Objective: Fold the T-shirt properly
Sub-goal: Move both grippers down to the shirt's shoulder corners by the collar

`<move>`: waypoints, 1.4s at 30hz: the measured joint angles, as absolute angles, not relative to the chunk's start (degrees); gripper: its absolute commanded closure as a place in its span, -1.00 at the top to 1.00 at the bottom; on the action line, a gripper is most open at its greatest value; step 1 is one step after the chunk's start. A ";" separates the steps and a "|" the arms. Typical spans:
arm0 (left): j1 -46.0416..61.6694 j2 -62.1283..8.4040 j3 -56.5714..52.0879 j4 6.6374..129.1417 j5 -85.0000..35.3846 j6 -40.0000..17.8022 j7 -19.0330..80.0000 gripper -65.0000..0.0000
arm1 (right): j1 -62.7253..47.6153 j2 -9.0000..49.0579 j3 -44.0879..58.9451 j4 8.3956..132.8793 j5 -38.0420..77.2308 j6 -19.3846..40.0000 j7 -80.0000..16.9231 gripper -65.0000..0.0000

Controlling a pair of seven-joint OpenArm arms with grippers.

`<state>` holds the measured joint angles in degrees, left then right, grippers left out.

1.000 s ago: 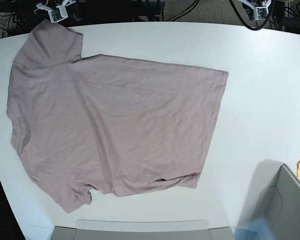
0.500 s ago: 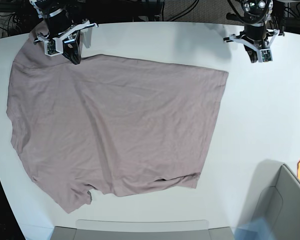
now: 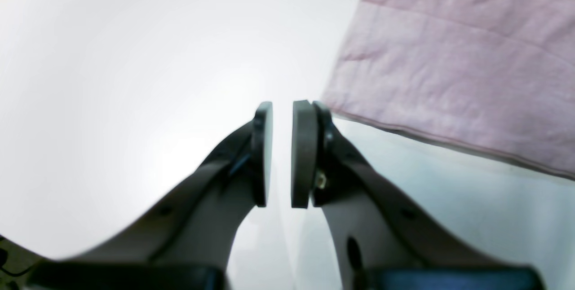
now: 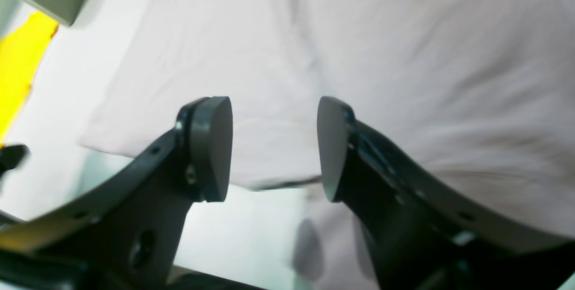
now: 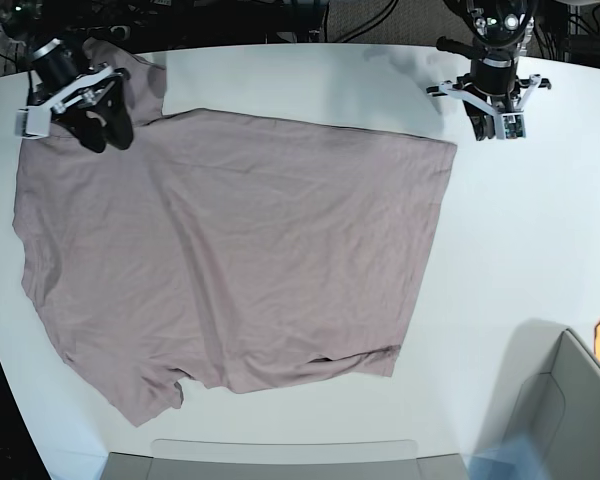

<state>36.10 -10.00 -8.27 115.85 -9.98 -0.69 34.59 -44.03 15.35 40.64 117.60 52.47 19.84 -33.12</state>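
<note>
One grey bin [image 5: 570, 400] at bench [image 5: 520, 240] corner, contents unseen. T-shirt [image 5: 230, 250] flat on bench: under spread right tool [image 4: 274, 146], corner just beside slightly parted left tool [image 3: 280, 153].

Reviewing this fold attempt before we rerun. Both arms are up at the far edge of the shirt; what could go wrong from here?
1. The left gripper hangs over bare table beside the T-shirt corner, jaws only narrowly parted; closing there would likely miss the hem.
2. The right gripper, jaws open, sits over the wrinkled sleeve area; it may pinch only one layer or bunch the cloth.
3. The shirt lies skewed, so a fold started now may come out crooked.
</note>
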 measured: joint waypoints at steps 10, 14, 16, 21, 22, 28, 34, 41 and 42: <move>32.03 -10.20 -6.70 115.87 -9.93 -0.62 38.39 -0.72 | -36.64 10.63 55.79 101.84 43.20 29.54 -47.83 -0.06; 32.21 -10.13 -6.35 115.87 -9.98 -0.69 39.18 -0.72 | -36.97 11.18 55.79 95.59 43.62 29.67 -47.99 -0.06; 32.18 -10.17 -6.37 115.87 -9.93 -0.64 39.20 -0.72 | -36.86 11.90 55.94 92.55 44.53 29.80 -47.46 -0.06; 31.22 -10.17 -6.37 115.85 -9.93 -0.47 38.96 -0.72 | -35.03 14.24 55.99 86.11 44.84 29.82 -47.55 -0.06; 31.27 -10.15 -6.37 115.85 -9.93 -0.47 39.00 -0.72 | -34.76 14.68 55.99 85.47 45.10 29.80 -47.33 -0.06; 31.35 -10.17 -6.37 115.85 -9.93 -0.47 39.00 -0.72 | -33.15 15.40 56.05 82.39 46.22 30.00 -46.24 -0.06; 30.15 -10.17 -5.23 115.81 -9.74 -0.69 38.96 -0.72 | -31.42 17.45 52.62 78.59 47.86 30.28 -43.46 -0.16; 30.28 -10.17 -5.65 115.77 -9.76 -0.67 39.00 -0.72 | -30.63 16.08 50.02 78.32 48.51 30.74 -42.96 -0.60; 30.13 -10.17 -5.67 115.77 -9.74 -0.67 39.03 -0.72 | -30.65 15.81 50.06 78.32 48.51 30.72 -42.59 -0.61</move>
<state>30.13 -10.17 -5.67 115.77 -9.74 -0.67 39.03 -30.65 15.81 50.06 78.32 48.51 30.72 -42.59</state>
